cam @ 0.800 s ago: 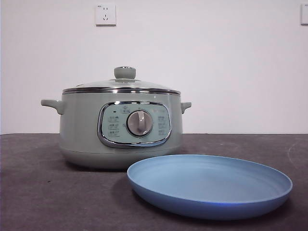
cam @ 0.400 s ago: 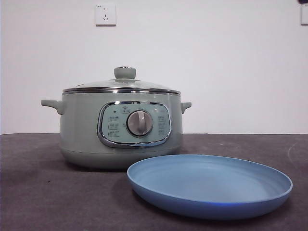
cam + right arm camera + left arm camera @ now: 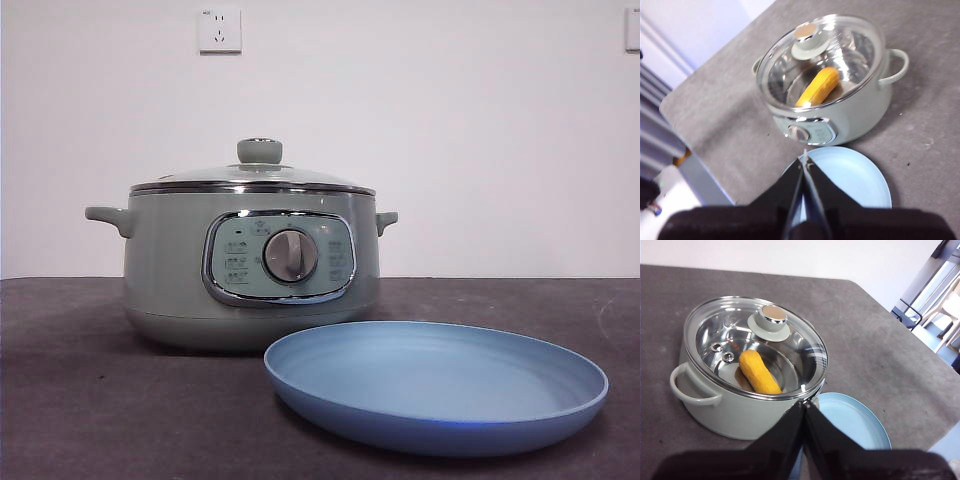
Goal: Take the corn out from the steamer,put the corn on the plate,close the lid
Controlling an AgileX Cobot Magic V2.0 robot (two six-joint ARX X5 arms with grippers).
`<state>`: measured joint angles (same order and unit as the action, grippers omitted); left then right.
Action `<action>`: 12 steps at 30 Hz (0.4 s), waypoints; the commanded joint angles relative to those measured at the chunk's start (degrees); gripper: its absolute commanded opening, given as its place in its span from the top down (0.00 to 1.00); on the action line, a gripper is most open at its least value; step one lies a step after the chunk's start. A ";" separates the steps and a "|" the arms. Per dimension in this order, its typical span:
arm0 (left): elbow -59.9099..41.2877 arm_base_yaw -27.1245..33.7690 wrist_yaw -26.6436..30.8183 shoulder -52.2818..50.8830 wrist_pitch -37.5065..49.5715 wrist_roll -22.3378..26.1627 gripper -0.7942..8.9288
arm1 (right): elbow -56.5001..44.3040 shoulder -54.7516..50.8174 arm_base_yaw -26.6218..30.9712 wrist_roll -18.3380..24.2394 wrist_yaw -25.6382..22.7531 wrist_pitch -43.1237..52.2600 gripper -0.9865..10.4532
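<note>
Both grippers hang above the table, the left gripper [image 3: 804, 407] and right gripper [image 3: 804, 162] each with jaws pressed together, holding nothing; the corn [image 3: 759, 372] lies inside the steamer [image 3: 250, 268] under the lid [image 3: 252, 178]; the plate [image 3: 436, 385] sits just in front, bare.

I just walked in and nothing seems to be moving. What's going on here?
Nothing is being handled yet. The corn lies inside the steamer under the closed glass lid. The blue plate sits bare in front of it. The left gripper and right gripper hang above, shut and empty.
</note>
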<state>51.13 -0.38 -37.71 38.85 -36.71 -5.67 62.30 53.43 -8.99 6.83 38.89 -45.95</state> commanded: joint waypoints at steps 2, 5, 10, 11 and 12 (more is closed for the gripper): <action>1.92 0.00 -0.31 1.27 -0.26 1.40 0.92 | 0.83 1.22 -0.98 2.89 0.11 -0.46 0.91; 2.75 0.00 -0.28 1.68 -0.39 1.16 0.83 | 0.83 1.31 -0.98 2.84 -0.24 -0.46 0.90; 2.97 0.00 -0.26 1.86 -0.46 1.18 0.35 | 0.83 1.27 -0.98 2.82 -0.24 -0.46 0.50; 2.97 0.00 -0.26 1.86 -0.46 1.18 0.35 | 0.83 1.27 -0.98 2.82 -0.24 -0.46 0.42; 2.97 0.00 -0.28 1.86 -0.46 1.18 0.35 | 0.83 1.27 -0.98 2.80 -0.24 -0.46 0.36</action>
<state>53.93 -0.38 -37.74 40.75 -37.26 -5.37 63.07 54.74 -9.80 9.04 38.79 -46.65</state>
